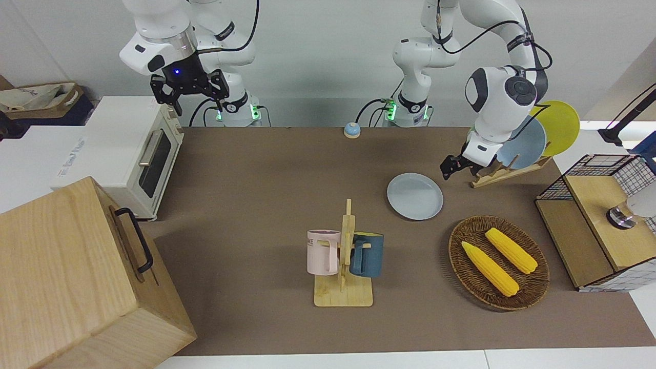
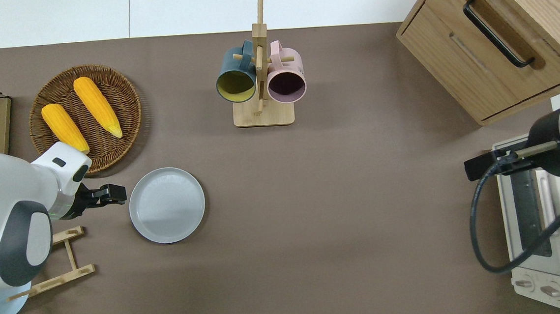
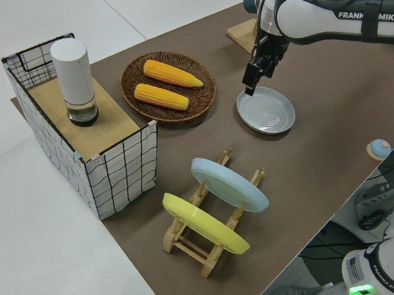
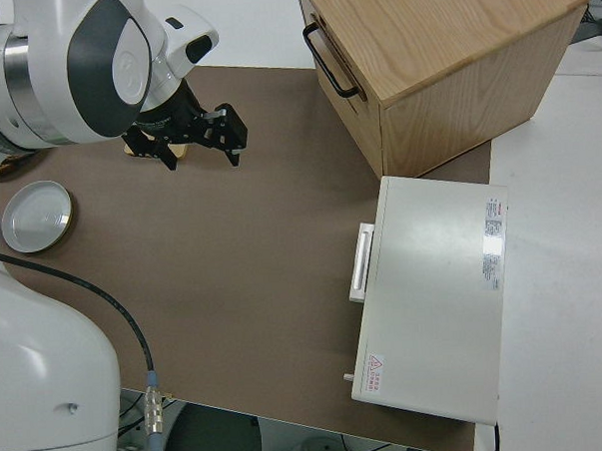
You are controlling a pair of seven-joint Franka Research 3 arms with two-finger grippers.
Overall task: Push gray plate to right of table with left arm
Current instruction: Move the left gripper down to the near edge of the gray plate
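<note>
The gray plate (image 1: 415, 196) lies flat on the brown table (image 1: 256, 179), between the woven basket and the plate rack; it also shows in the overhead view (image 2: 167, 205) and the left side view (image 3: 266, 110). My left gripper (image 2: 117, 194) is open and empty. It hangs well above the table, near the plate's rim on the side toward the left arm's end of the table (image 1: 447, 171) (image 3: 249, 87). It does not touch the rim. My right gripper (image 1: 189, 95) is open and parked.
A woven basket (image 2: 123, 96) with two corn cobs sits just farther from the robots than the left gripper. A wooden rack (image 1: 494, 174) holds a sky-blue and a yellow plate. A mug rack (image 2: 262, 116), a wooden box (image 2: 498, 38), a toaster oven (image 1: 143, 154) and a small bell (image 1: 351, 130) stand around.
</note>
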